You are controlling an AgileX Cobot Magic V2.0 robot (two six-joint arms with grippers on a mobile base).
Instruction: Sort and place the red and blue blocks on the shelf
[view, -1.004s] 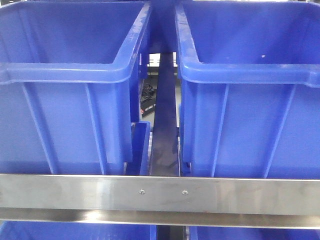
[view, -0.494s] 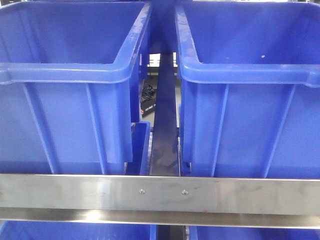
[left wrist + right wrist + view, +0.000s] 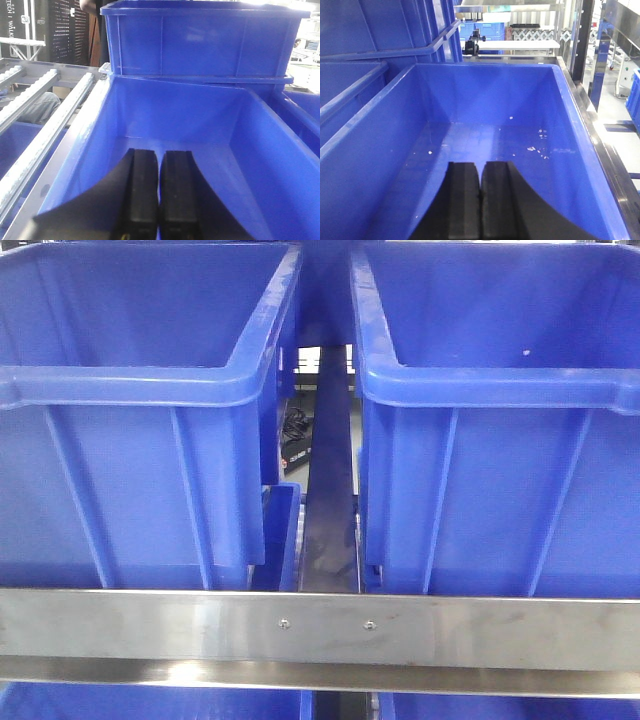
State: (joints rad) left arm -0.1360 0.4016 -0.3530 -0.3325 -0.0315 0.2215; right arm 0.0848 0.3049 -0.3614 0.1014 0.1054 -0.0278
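The shelf [image 3: 320, 632] carries big blue bins [image 3: 130, 390], and each gripper points level towards one. Left gripper [image 3: 159, 192] and right gripper [image 3: 480, 200] have their fingers pressed together on nothing visible. No red or blue block shows anywhere, so this looks like a carry-less pause; the next move calls for fetching one.

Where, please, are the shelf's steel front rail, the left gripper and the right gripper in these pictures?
Front rail [image 3: 150, 628]: front-facing view, bare brushed face left of the screws.
Left gripper [image 3: 159, 172]: left wrist view, seam between its closed fingertips.
Right gripper [image 3: 480, 181]: right wrist view, seam between its closed fingertips.
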